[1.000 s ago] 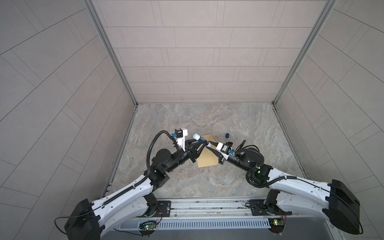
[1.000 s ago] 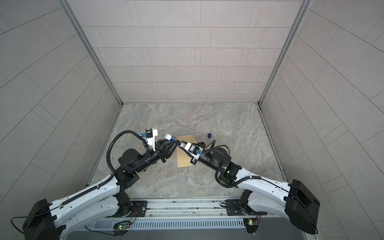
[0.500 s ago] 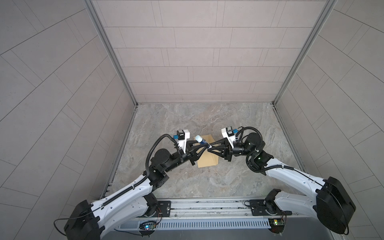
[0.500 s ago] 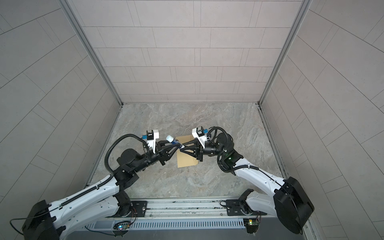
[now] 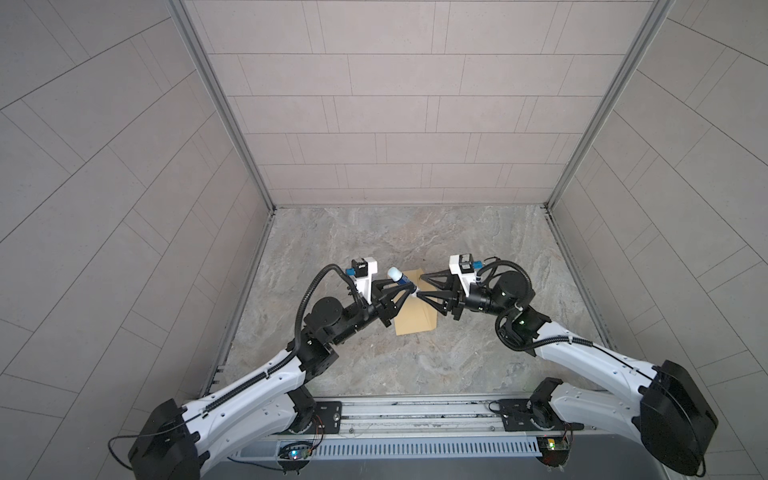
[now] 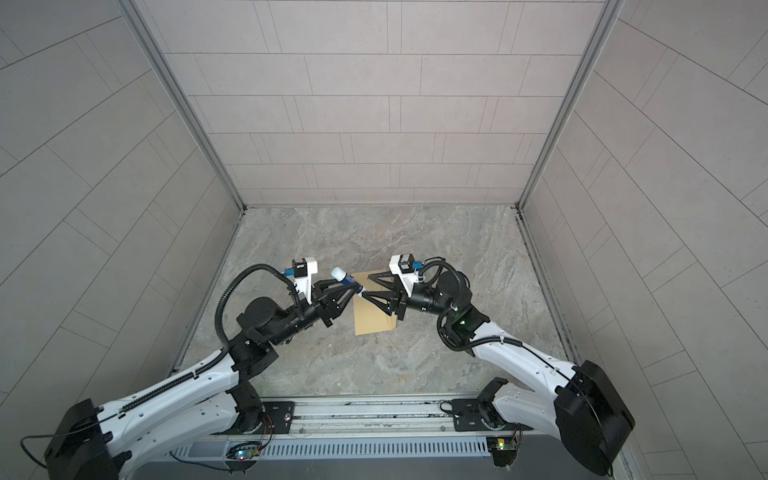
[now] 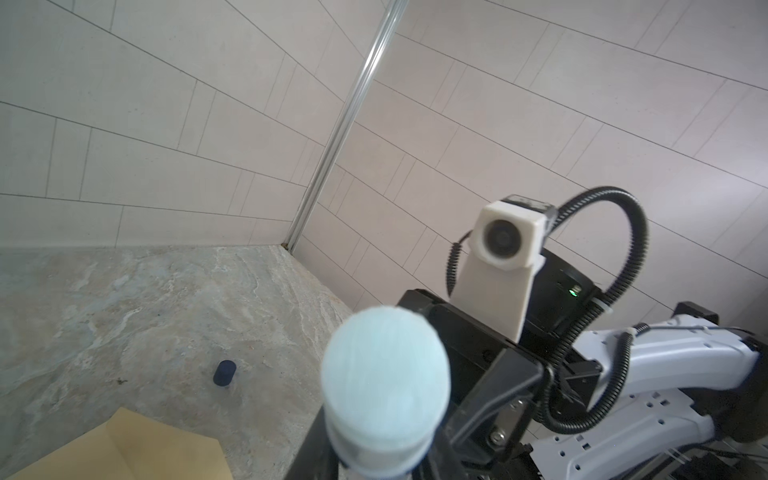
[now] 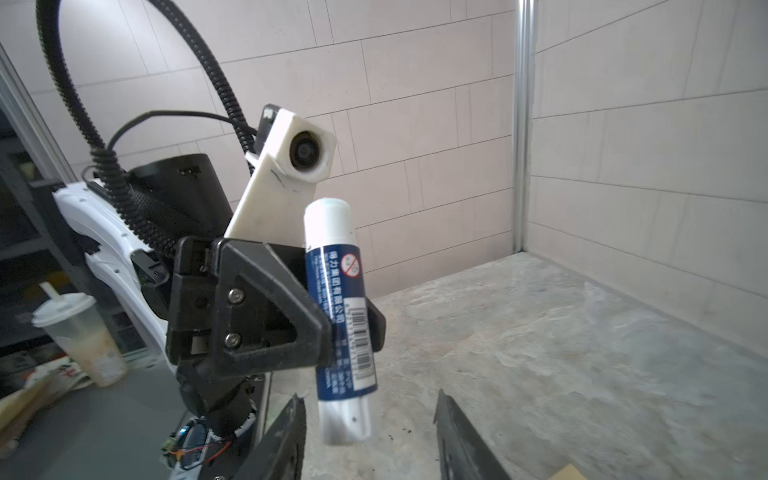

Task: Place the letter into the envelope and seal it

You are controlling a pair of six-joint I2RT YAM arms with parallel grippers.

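- First, the glue stick (image 8: 343, 307). It has a dark blue label with white Chinese lettering running along the tube. We read it as 得力集团有限公司, though it's a bit soft. There's also a red crossed-circle sign near one end of the label and a barcode toward the other. Both ends of the tube are white.
- The left tool (image 8: 354, 330) is pinching the stick across the barcode part of the label.
- The right tool (image 8: 370, 440) is spread, with one finger on each side of the stick's bare end. There's a gap on both sides as far as we can see.
- The envelope (image 5: 415, 322) lies flat on the surface (image 5: 374, 241), right under where the two tools meet. It's plain mustard-tan, with no writing we can make out.
- In both top views the tools and the stick cover the envelope's far end.
- In the left wrist view the stick's white end (image 7: 384, 386) fills the middle and hides that tool's own fingers. A corner of the envelope pokes in beside it.
- A small dark cap (image 7: 225, 372) sits on the surface near the envelope, not touching it.
- Off the surface, the right wrist view catches a lidded drink cup (image 8: 79, 332) with a straw.
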